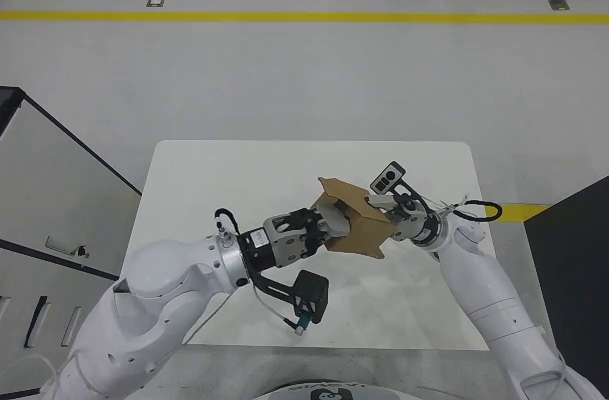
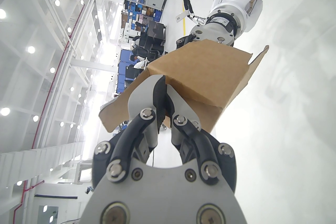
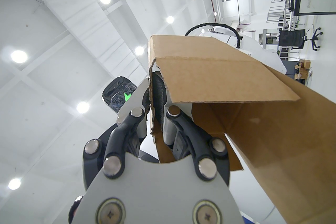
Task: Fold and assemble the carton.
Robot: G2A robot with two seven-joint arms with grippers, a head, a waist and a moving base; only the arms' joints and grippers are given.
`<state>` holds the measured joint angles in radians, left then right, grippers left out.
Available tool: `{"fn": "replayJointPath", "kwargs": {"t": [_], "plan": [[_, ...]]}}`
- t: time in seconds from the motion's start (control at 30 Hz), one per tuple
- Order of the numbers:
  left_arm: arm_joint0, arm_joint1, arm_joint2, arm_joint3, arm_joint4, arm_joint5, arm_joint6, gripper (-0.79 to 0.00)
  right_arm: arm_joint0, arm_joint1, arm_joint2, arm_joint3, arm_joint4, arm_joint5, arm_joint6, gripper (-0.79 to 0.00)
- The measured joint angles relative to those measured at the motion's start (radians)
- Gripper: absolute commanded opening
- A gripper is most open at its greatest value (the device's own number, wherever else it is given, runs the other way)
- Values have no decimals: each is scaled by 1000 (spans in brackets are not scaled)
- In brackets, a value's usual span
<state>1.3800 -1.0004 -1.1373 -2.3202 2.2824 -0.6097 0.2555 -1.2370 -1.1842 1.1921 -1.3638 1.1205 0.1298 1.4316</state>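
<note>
A brown cardboard carton (image 1: 352,218), partly unfolded with loose flaps, hangs in the air over the middle of the white table (image 1: 224,180), held between both arms. My left gripper (image 1: 321,226) is shut on the carton's (image 2: 207,70) edge on its left side; the left gripper's (image 2: 161,88) fingers pinch a flap. On the carton's right side my right gripper (image 1: 384,212) is shut on a panel edge. In the right wrist view the right gripper (image 3: 157,93) clamps a ragged cardboard edge of the carton (image 3: 225,78), with one flap folded over.
A dark panel (image 1: 4,110) and a grey cabinet stand left of the table. Another dark surface (image 1: 584,250) lies to the right. A yellow line (image 1: 304,16) crosses the floor at the back.
</note>
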Motion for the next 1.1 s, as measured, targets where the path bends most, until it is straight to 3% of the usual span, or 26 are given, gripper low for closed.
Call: {"fn": "replayJointPath", "kwargs": {"t": [0.23,0.37,1.1], "plan": [[0,-2,-31,16,-74,14,-9,-785,0,0,0,0,0,0,0,-785],[0,-1,-37,29,-123,-22,-6,-785,0,0,0,0,0,0,0,-785],[-43,-6,-16,67,-221,-62,-28,-785,0,0,0,0,0,0,0,-785]]}}
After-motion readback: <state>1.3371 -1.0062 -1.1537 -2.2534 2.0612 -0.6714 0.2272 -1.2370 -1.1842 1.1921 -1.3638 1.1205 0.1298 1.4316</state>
